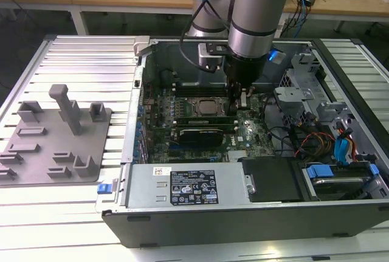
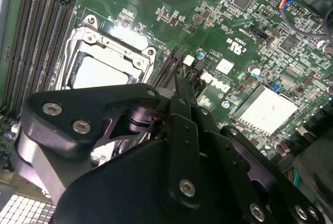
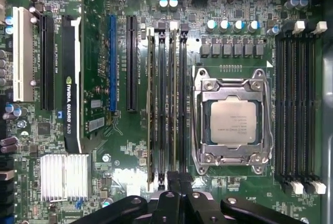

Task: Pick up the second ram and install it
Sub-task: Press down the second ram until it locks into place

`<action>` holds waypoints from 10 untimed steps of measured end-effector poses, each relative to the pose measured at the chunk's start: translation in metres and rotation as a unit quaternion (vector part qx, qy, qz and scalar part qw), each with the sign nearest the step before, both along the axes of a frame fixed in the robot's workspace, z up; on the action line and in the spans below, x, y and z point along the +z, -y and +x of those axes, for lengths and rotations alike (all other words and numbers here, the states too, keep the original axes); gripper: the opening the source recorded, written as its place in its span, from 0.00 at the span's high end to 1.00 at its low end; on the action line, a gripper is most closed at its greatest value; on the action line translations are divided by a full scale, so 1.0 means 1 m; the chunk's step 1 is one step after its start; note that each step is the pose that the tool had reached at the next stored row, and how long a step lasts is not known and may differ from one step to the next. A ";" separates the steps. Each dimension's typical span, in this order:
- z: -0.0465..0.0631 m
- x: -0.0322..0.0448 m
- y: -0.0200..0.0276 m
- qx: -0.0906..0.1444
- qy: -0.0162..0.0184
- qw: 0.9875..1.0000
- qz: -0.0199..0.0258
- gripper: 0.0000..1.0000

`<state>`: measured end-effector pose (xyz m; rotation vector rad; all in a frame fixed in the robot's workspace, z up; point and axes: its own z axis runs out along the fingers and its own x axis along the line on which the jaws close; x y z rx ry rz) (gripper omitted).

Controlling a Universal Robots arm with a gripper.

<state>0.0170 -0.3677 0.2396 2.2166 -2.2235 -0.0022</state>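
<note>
The arm reached down into the open computer case (image 1: 243,213), which lay on its side on the ribbed metal surface (image 1: 79,61); the pincer (image 1: 239,96) hung just over the motherboard (image 1: 200,143), beside the CPU socket (image 1: 208,107) on the exterior view's right. In the first wrist view the second ram (image 3: 173,104) stood on edge in the bank of memory slots just beside the CPU socket (image 3: 231,122), between neighbouring slots, with another stick (image 3: 151,104) seated a slot or two away (on the side away from the socket); the pincer (image 3: 179,182) sat over one end of that bank, its black fingers (image 3: 171,185) drawn close together about the end of the stick, so it looked clenched on the second ram, though actual contact could not be made out. A graphics card (image 3: 70,78) lay farther from the socket; the grey holder tray (image 1: 55,137) rested on the surface at the exterior view's left, well apart from the case.
</note>
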 end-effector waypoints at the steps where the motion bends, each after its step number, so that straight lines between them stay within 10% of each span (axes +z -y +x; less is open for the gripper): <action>1: 0.000 -0.0037 0.0000 0.000 0.000 1.000 0.000 0.92; 10: 0.000 -0.0108 0.0002 0.000 0.000 1.000 -0.001 0.92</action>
